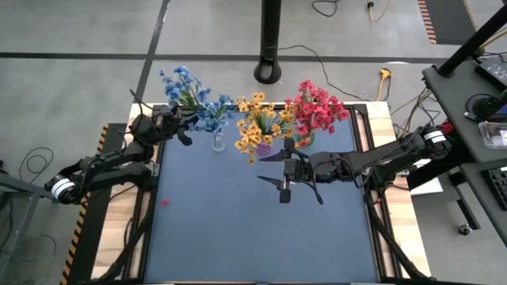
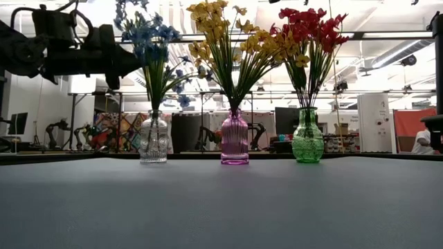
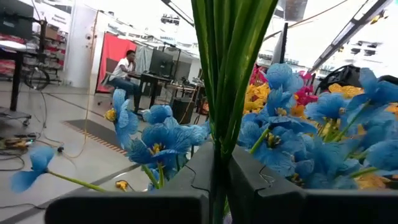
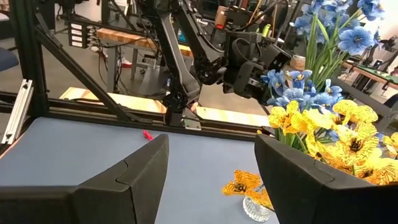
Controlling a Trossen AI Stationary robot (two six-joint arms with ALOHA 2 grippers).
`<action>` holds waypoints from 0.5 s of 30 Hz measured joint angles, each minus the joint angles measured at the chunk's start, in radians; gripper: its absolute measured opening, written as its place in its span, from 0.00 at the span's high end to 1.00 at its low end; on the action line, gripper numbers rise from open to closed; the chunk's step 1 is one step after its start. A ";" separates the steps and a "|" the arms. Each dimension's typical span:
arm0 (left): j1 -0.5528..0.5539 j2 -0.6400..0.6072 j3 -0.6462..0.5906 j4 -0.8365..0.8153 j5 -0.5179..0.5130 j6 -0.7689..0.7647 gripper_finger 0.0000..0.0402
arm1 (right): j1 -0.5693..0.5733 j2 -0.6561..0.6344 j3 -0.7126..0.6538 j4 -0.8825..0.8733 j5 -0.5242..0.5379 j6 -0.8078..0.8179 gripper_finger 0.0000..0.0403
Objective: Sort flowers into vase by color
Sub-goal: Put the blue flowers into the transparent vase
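Note:
Three vases stand in a row at the table's far edge. The clear vase (image 2: 154, 142) has the blue flowers (image 1: 190, 93) in it, the purple vase (image 2: 234, 142) the yellow-orange flowers (image 1: 260, 123), and the green vase (image 2: 307, 138) the red flowers (image 1: 318, 107). My left gripper (image 3: 219, 180) is at the blue bunch above the clear vase, shut on its green stems. My right gripper (image 1: 279, 170) hovers open over the table, just on the near side of the yellow flowers, touching nothing. My left gripper pinches a bundle of the blue flowers' green stems (image 3: 222, 124) between its two fingers, below the blossoms. The fingers come level from the table's left and lie across the stems. The stems stand upright, and their lower ends reach down into the clear vase (image 2: 154, 124).
A small red scrap (image 1: 165, 202) lies on the blue table top toward the left. The near half of the table top (image 1: 261, 237) is bare. A black post (image 1: 270, 67) stands on the floor behind the vases, and a person (image 3: 126, 68) sits far off in the room.

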 joint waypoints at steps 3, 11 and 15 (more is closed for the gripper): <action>0.000 0.007 0.000 0.002 -0.030 0.028 0.99 | 0.000 0.000 0.000 0.000 0.000 0.007 0.43; -0.004 0.094 -0.001 0.059 -0.047 0.047 0.99 | 0.000 0.000 0.000 0.000 0.000 0.008 0.43; -0.004 0.131 -0.001 0.086 -0.045 0.050 0.99 | 0.000 0.000 0.000 0.000 0.000 0.008 0.43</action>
